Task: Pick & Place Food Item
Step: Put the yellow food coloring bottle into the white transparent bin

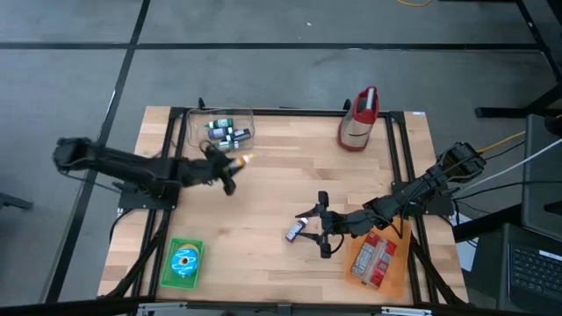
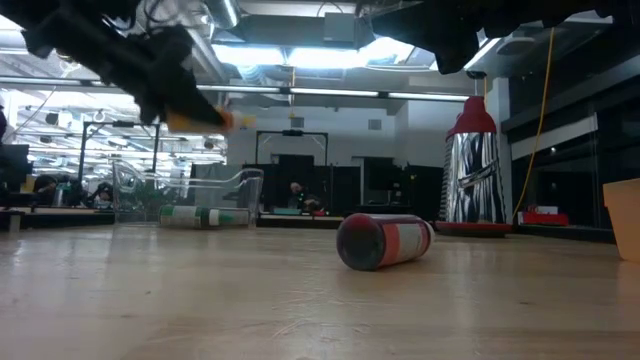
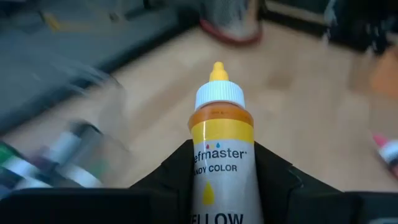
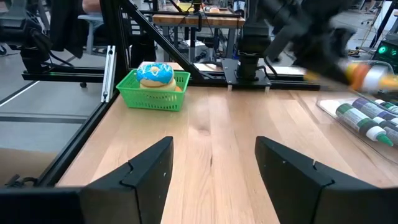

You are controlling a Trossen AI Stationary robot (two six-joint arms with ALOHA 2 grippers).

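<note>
Bottle of yellow food colour [image 3: 221, 149], small and surely light, sits clamped between the left jaws [image 3: 221, 186], body gripped low on its label with the white cap and nozzle jutting out ahead of them, clear above the bench [image 1: 281, 193]. Its plastic looks smooth and slightly squeezable, so a hold on the stiffer mid-body seems safer than near the cap. The right jaws [image 4: 214, 162] stand wide apart and empty over bare wood, a red-labelled bottle [image 1: 296, 231] lying just beside them.
</note>
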